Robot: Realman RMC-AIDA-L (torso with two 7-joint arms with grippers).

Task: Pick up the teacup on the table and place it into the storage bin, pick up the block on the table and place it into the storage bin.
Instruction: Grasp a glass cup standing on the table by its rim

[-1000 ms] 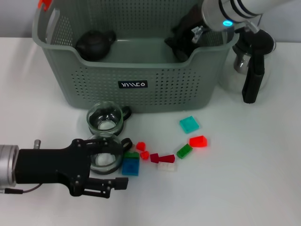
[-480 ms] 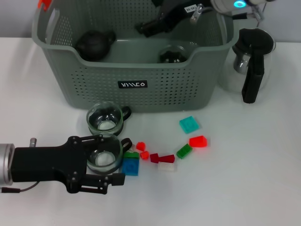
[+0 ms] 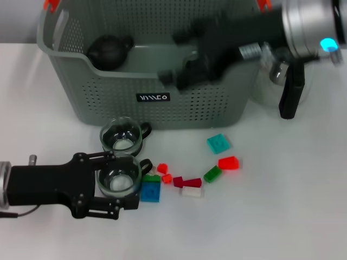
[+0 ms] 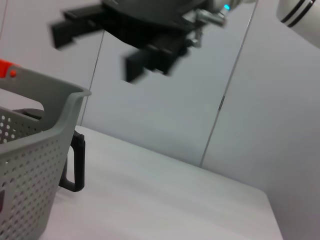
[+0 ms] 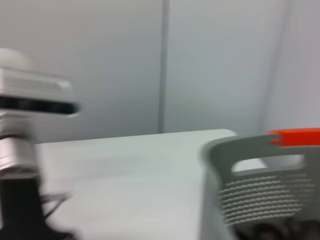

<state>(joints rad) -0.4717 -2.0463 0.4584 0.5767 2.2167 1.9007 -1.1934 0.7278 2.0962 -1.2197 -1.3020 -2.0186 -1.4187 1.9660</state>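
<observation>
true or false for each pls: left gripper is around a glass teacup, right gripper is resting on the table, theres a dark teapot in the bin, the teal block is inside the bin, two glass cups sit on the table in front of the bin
1. The left gripper is around a glass teacup. False: it is open and raised over the table.
2. The right gripper rests on the table. False: it is raised over the storage bin.
3. A dark teapot lies in the bin. True.
4. The teal block is inside the bin. False: it lies on the table in front of the bin.
5. Two glass cups are on the table before the bin. True: the second cup stands just behind the first one.
</observation>
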